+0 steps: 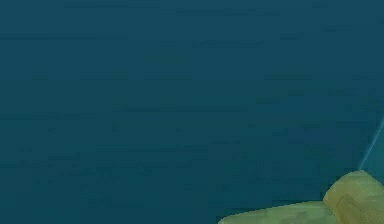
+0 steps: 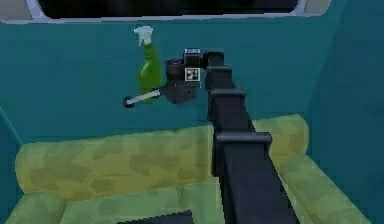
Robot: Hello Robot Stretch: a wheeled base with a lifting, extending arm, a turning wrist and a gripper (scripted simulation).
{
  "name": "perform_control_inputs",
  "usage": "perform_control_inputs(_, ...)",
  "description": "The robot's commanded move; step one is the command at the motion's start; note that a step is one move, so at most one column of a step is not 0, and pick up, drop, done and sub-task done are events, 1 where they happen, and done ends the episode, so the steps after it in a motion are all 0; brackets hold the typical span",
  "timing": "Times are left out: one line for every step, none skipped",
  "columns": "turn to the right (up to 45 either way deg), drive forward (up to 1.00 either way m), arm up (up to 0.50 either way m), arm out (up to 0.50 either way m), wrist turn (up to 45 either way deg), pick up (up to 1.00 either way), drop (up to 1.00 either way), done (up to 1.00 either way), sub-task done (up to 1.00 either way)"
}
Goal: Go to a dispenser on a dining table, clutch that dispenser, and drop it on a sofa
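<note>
Dispenser (image 2: 148, 66) in claw (image 2: 138, 98) — above sofa (image 2: 110, 160)

Forward view: sofa (image 1: 352, 200) cut off by bottom and right edges. Arm side view: arm (image 2: 236, 130) hides part of its back; we cannot identify the dark shape (image 2: 150, 216) cut by the bottom edge.

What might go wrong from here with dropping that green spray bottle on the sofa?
The green spray bottle hangs at the fingers high above the sofa, near its back; released here it may bounce off or fall behind. The wall looms close ahead, so driving forward risks a bump.
</note>
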Motion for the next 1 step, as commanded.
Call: perform_control_inputs(0.0, 0.0, 0.0, 0.0, 39.0, 0.0, 0.0, 0.0, 0.0)
